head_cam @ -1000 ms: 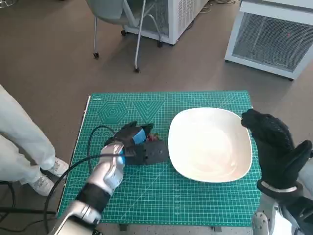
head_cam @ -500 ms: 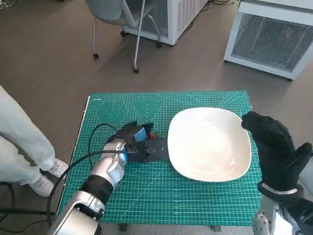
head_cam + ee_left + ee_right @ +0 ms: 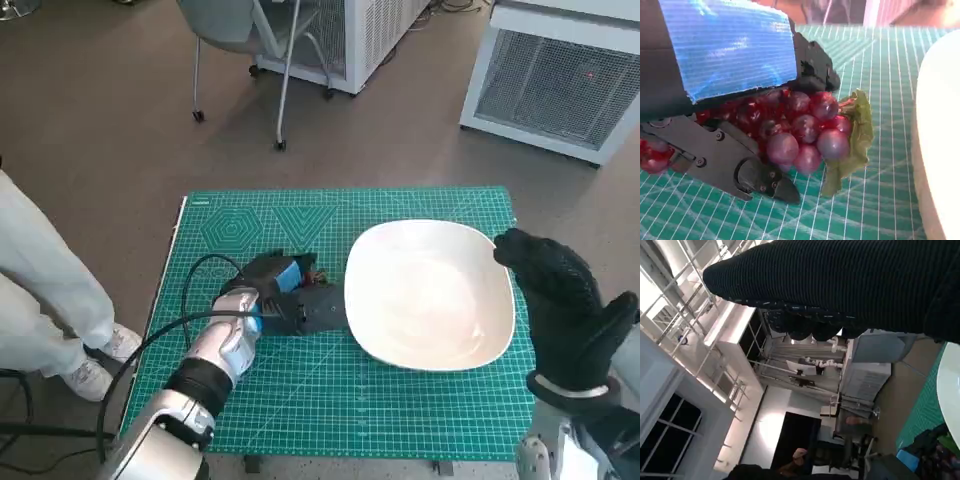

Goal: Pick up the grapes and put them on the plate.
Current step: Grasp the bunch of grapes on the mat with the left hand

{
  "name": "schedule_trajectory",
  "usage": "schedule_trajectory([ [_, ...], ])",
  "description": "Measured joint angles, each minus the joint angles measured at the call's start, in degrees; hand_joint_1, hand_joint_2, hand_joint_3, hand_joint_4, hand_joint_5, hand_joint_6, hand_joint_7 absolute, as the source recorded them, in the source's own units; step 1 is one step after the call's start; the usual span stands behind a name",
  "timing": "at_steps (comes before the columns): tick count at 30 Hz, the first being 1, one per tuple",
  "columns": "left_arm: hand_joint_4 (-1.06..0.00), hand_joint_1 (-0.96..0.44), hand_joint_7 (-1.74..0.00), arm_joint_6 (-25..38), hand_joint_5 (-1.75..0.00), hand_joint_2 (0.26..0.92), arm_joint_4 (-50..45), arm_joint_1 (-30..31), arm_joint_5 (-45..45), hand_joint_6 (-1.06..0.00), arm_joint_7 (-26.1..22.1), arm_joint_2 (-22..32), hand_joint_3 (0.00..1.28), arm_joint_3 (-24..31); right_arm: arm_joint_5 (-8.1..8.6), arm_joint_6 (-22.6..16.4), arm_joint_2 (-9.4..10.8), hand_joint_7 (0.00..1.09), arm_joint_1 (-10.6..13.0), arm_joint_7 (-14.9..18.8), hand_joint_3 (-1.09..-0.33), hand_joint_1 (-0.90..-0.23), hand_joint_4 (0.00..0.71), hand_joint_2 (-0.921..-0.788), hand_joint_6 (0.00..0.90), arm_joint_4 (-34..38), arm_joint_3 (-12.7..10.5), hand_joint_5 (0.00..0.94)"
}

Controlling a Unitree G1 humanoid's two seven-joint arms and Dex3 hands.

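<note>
One left robot hand clamps the grapes beside the plate; right robot hand hovers spread, holding nothing.

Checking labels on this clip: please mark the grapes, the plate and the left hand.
grapes point(image 3: 805, 130): left wrist view, a front berry of the bunch.
plate point(image 3: 430, 295): head view, bare white middle.
left hand point(image 3: 285, 290): head view, by the blue-taped back.

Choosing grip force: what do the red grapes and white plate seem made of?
Bunch of red grapes: likely glossy plastic, given uniform translucent beads and a fabric-like leaf. Rounded white plate: smooth, faintly shiny; ceramic or melamine, unclear.
</note>
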Motion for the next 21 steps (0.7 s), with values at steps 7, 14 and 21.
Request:
schedule_trajectory([
  [7,-0.30,0.33,-0.18,-0.1,-1.69,0.825,0.1,0.4,0.9,-0.80,4.5,0.0,0.59,-1.6,0.05,0.0,0.0,0.89,0.0,0.0,-0.604,-0.417,0.454,-0.921,0.201,0.0,0.0,0.423],
  [14,-0.32,0.04,-1.35,-0.9,-1.55,0.911,0.0,0.4,0.4,-0.38,4.9,0.0,0.38,-1.6,0.25,0.0,0.0,0.89,-0.1,0.3,-0.603,-0.417,0.451,-0.921,0.200,0.1,0.0,0.428],
  [21,-0.31,0.01,-1.50,-0.8,-1.55,0.920,0.1,0.4,-0.3,-0.32,4.8,0.0,0.37,-1.6,0.31,0.0,0.0,0.89,-0.2,0.4,-0.604,-0.414,0.449,-0.921,0.199,0.1,0.0,0.433],
])
